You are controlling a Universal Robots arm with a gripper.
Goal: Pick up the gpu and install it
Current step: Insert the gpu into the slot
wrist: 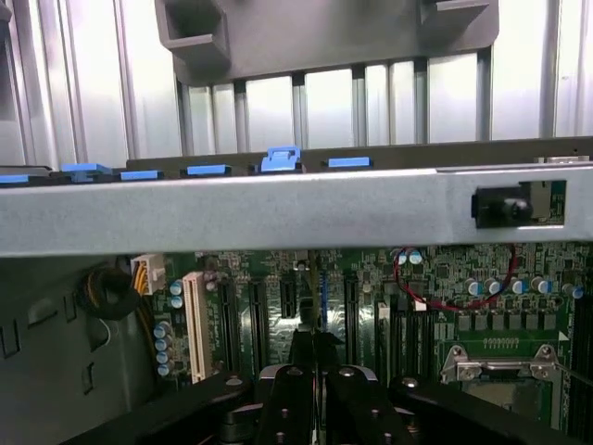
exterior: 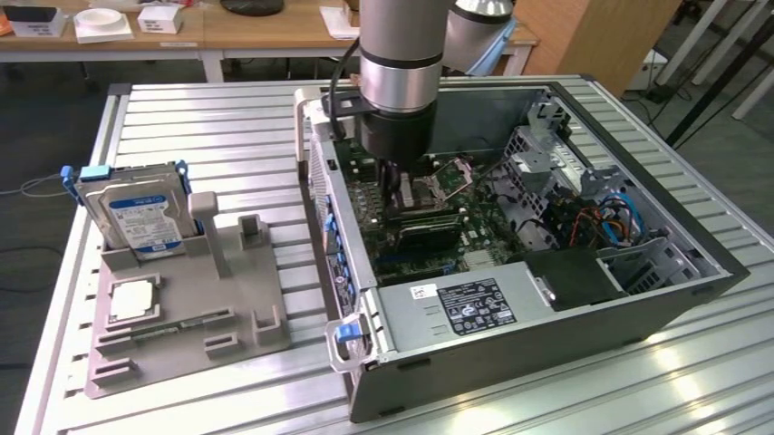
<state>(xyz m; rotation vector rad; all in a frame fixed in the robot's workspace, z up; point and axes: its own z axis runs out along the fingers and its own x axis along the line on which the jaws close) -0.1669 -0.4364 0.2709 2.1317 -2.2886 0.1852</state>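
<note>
Gripper (wrist: 313, 357) pinched near-shut on thin gpu (wrist: 315, 297) edge (upright), over green mobo (wrist: 417, 278) slots.

Slatted metal table (exterior: 217, 118) under grey holder tray (exterior: 242, 308) and open computer case (exterior: 677, 299)

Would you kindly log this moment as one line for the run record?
gripper: shut on gpu | place: inside computer case, over motherboard slots | gpu: upright, edge-on | seating: cannot tell
</note>
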